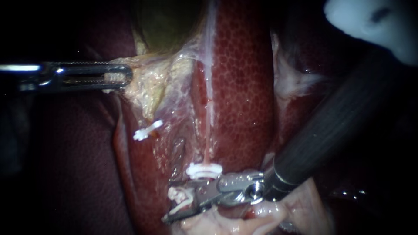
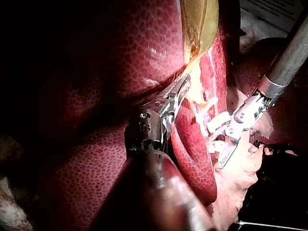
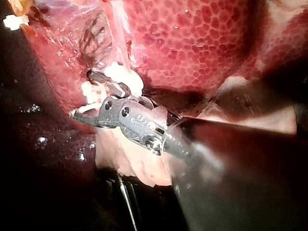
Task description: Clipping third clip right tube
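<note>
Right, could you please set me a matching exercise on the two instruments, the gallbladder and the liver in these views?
Things:
1. left instrument
2. right instrument
3. gallbladder
4. liver

States:
A. mottled dark red surface
B. olive green, beyond the left instrument's tip
C. jaws hold a white clip
D. jaws grip yellowish tissue

Pairs: 1-D, 2-C, 3-B, 4-A.

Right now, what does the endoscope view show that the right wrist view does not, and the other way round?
Only the endoscope view: my left instrument, jaws shut on yellowish tissue, and the gallbladder. Only the right wrist view: a thin metal rod under my right instrument. Both: the right instrument's jaws holding a loaded clip, the placed clip on the right tube, and the liver.
</note>
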Robot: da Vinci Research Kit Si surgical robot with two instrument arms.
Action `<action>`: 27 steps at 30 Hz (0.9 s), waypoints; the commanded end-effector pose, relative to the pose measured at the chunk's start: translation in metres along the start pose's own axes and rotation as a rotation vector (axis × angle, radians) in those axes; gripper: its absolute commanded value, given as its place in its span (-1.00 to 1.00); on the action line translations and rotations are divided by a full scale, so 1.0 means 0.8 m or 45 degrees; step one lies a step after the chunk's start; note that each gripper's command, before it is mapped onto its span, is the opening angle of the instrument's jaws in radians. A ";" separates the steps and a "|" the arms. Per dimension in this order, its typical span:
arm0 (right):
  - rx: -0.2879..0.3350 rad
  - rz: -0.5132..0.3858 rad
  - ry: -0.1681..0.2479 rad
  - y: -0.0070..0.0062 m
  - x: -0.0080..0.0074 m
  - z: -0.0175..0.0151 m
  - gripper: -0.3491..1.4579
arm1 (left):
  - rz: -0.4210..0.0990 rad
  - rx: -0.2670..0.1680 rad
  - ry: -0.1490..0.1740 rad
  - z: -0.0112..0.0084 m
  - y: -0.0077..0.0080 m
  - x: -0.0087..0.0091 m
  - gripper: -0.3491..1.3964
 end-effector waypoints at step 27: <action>0.006 -0.007 0.001 -0.0003 0.0002 -0.0011 0.05 | 0.000 0.000 0.000 0.0000 0.0000 0.0001 -0.71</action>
